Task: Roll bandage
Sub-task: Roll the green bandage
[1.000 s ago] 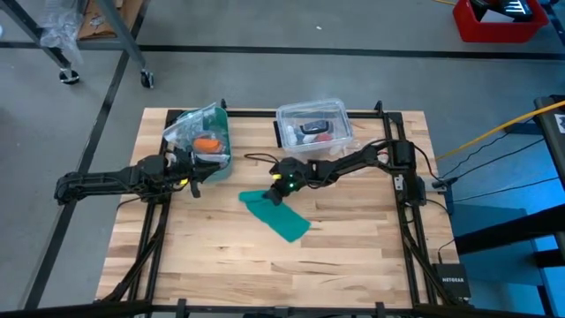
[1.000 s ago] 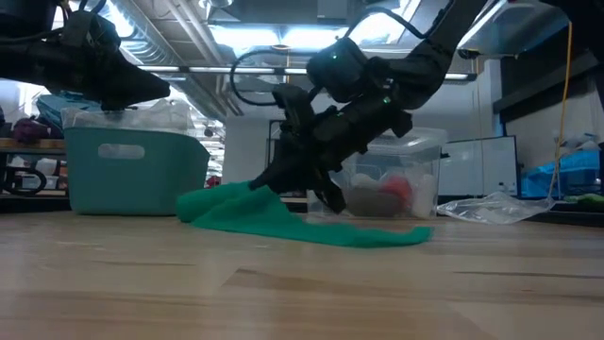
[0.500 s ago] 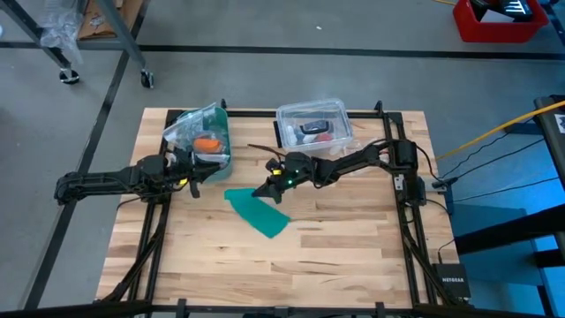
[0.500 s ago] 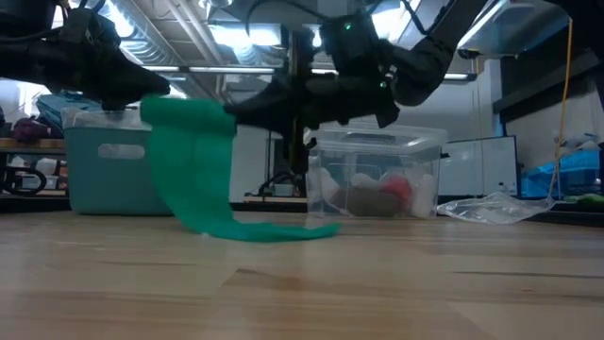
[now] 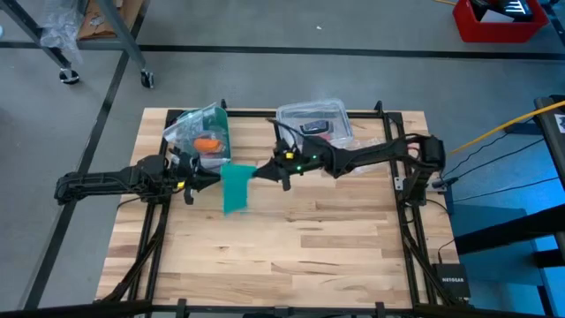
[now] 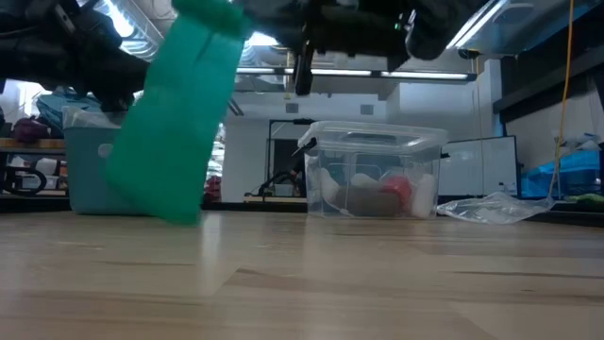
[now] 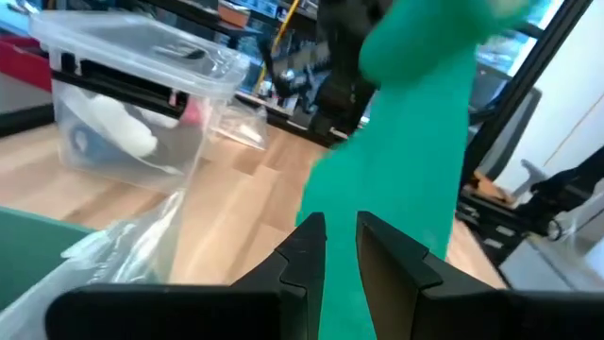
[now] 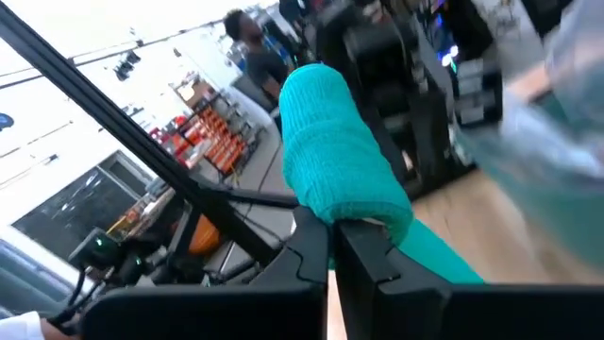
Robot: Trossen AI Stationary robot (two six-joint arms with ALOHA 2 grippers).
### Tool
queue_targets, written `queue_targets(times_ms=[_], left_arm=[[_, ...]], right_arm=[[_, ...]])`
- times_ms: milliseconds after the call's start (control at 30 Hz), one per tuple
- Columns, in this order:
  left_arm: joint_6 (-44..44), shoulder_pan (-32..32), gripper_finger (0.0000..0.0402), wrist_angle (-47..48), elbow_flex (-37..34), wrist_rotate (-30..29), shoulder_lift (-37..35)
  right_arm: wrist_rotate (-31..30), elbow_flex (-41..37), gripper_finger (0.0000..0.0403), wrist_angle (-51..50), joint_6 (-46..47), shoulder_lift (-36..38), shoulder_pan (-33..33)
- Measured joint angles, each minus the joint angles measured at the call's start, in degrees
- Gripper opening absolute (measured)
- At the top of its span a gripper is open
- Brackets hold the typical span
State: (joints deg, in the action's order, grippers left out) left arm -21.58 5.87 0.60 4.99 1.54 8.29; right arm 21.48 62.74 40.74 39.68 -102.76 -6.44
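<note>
Right gripper is pinching the bandage aloft, strip dangling unrolled near the left gripper; part of the bandage is already rolled up.

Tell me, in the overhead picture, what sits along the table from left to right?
Left gripper → teal bandage hanging from the right gripper → clear lidded box → the right arm's base at the table's right edge.
</note>
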Motion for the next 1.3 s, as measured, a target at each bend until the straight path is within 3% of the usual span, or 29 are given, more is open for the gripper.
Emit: queue_targets(times_ms=[333,533,900,1033,1300], left_arm=[[-7.42,0.00,0.0057,-0.25,0.00,3.76,0.07],[-4.76,-0.02,0.0066,-7.21,0.00,1.15,0.07],[-0.15,-0.02,0.0170,-13.18,0.04,0.64,4.88],[4.30,-0.16,0.0173,-15.31,0.04,3.05,6.96],[8.40,-3.60,0.0170,-18.26,0.04,2.07,10.55]], right_arm=[[-1.36,0.00,0.0007,-0.22,-3.91,5.30,-0.49],[-0.85,-0.04,0.0007,-1.13,-4.41,6.17,-0.50],[-1.12,-0.04,0.0006,-1.63,-5.70,9.57,-3.09],[-1.39,-0.02,0.0006,-1.51,-5.72,11.10,-3.86],[-4.30,-0.02,0.0006,-1.42,-5.72,11.98,-3.72]])
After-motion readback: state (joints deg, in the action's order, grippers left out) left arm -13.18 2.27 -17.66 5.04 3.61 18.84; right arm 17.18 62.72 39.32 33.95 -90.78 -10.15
